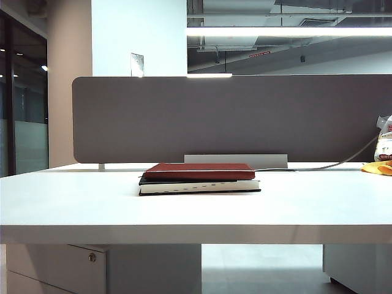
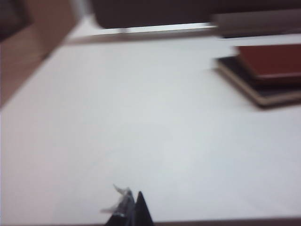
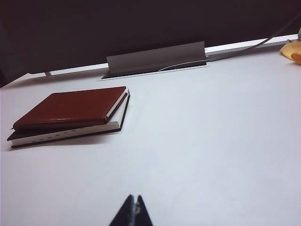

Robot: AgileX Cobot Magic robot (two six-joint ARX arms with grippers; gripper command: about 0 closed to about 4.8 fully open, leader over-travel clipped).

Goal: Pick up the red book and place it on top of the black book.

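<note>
Red book [image 1: 199, 171] atop black book [image 1: 199, 185], left fingers [image 2: 133, 207] closed, right fingers [image 3: 133, 207] closed

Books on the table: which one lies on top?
The red book, thin and maroon, lies on the thicker black book with its white page edge.

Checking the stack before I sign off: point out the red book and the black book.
red book [image 3: 70, 106], right wrist view, middle of its cover.
black book [image 3: 61, 134], right wrist view, its white page edge under the red one.
</note>
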